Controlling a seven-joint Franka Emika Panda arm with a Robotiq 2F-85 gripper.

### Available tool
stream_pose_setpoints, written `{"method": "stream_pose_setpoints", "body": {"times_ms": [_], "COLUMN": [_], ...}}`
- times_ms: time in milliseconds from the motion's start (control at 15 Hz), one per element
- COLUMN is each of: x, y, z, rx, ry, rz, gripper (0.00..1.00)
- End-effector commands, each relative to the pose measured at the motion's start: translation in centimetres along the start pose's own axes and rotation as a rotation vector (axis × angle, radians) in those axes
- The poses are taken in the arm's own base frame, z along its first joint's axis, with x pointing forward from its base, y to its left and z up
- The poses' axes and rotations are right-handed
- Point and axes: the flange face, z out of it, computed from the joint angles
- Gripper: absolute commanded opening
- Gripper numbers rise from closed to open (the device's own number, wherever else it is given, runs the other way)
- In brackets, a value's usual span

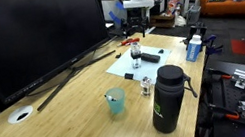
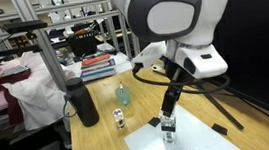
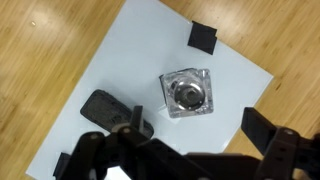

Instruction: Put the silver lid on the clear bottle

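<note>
The tall container (image 3: pixel 187 95), square and see-through with a round silver top, stands on a white sheet (image 3: pixel 120 60). It also shows in both exterior views (image 1: pixel 137 59) (image 2: pixel 168 132). My gripper (image 3: pixel 196 125) hangs just above it, open and empty, with its fingers wide apart. The gripper is also in both exterior views (image 1: pixel 135 44) (image 2: pixel 167 120). The small clear bottle (image 1: pixel 146 86) (image 2: pixel 119 117) stands upright on the bare wood off the sheet, between the teal cup and the black flask. It is out of the wrist view.
A tall black flask (image 1: pixel 169 99) (image 2: pixel 82 103) and a teal cup (image 1: pixel 116 102) (image 2: pixel 123 93) stand near the bottle. A dark flat object (image 3: pixel 105 108) and a black square (image 3: pixel 203 38) lie on the sheet. A large monitor (image 1: pixel 35 33) stands behind.
</note>
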Motion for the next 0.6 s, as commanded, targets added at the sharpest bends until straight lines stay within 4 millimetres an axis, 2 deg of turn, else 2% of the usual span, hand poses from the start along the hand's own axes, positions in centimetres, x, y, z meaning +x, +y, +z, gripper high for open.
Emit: {"method": "stream_pose_setpoints", "body": {"times_ms": [0, 533], "x": [-0.12, -0.14], "y": [0.04, 0.03], "z": [-0.59, -0.26], "rx": [0.003, -0.002], "ry": [-0.001, -0.004], "rz": [-0.006, -0.007], "gripper": [1.00, 1.00]}}
